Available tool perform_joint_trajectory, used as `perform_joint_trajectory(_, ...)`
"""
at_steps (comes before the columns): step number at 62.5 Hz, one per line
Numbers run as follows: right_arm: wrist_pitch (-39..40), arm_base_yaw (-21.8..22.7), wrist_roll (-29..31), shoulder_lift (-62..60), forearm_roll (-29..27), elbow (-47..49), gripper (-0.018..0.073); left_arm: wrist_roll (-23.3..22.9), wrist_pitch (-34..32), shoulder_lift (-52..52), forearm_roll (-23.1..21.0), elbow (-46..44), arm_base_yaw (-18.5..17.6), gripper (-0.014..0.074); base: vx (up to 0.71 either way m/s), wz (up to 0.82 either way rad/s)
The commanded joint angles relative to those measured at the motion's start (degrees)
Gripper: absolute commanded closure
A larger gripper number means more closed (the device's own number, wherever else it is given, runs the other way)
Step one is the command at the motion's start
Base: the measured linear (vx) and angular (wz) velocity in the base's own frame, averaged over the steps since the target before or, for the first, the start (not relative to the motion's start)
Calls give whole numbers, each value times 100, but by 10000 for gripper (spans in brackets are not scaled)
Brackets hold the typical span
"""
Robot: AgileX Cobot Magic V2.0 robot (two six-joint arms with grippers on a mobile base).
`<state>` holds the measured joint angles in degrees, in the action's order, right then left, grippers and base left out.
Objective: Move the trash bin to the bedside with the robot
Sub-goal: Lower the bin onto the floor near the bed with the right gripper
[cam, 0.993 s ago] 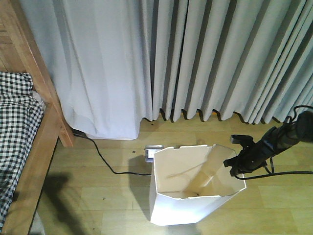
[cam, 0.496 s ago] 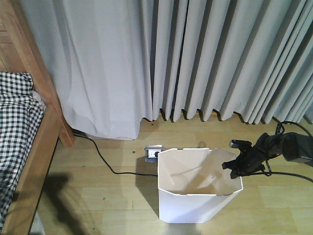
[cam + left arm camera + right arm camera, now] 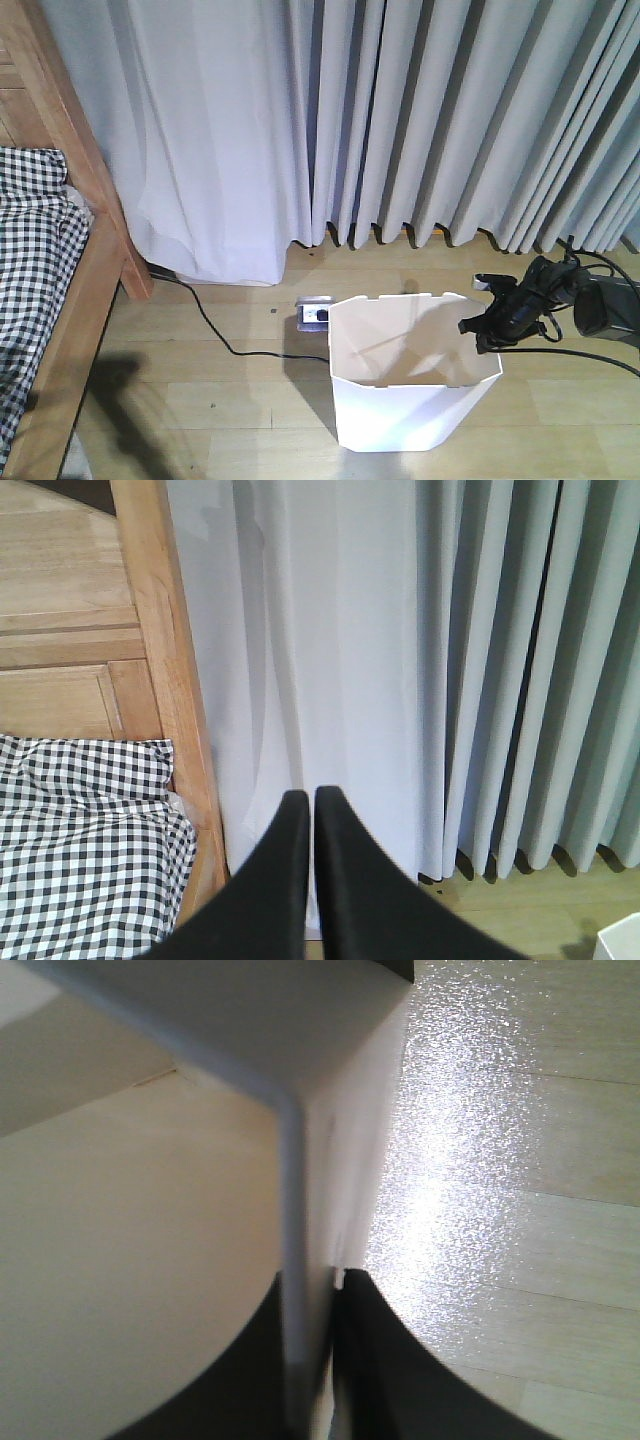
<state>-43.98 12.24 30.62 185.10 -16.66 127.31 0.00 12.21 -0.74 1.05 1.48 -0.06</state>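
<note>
The white trash bin [image 3: 415,375] stands on the wooden floor [image 3: 230,400] by the grey curtains [image 3: 420,120], well apart from the bed [image 3: 45,290]. The right gripper [image 3: 484,326] pinches the bin's right rim, one finger inside and one outside. The left gripper [image 3: 305,800] is pressed together, holding nothing.

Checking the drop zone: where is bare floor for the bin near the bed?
Bare floor lies between the bed frame and the trash bin, below the black cable. It is tighter by the floor socket and curtain hem.
</note>
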Motion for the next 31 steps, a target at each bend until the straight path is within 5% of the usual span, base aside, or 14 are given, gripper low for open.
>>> perform_joint_trajectory(1, -324, 21, 33, -52, -395, 153, 466, 0, -392, -81, -23, 108, -13, 603, 0, 0)
perform_joint_trajectory(16, -320, 21, 30, -52, -391, 153, 340, 0, -392, -81, -23, 108, -13, 603, 0, 0)
perform_joint_trajectory(31, -293, 21, -39, -52, -287, 153, 307, 0, -392, -81, -23, 108, -13, 603, 0, 0)
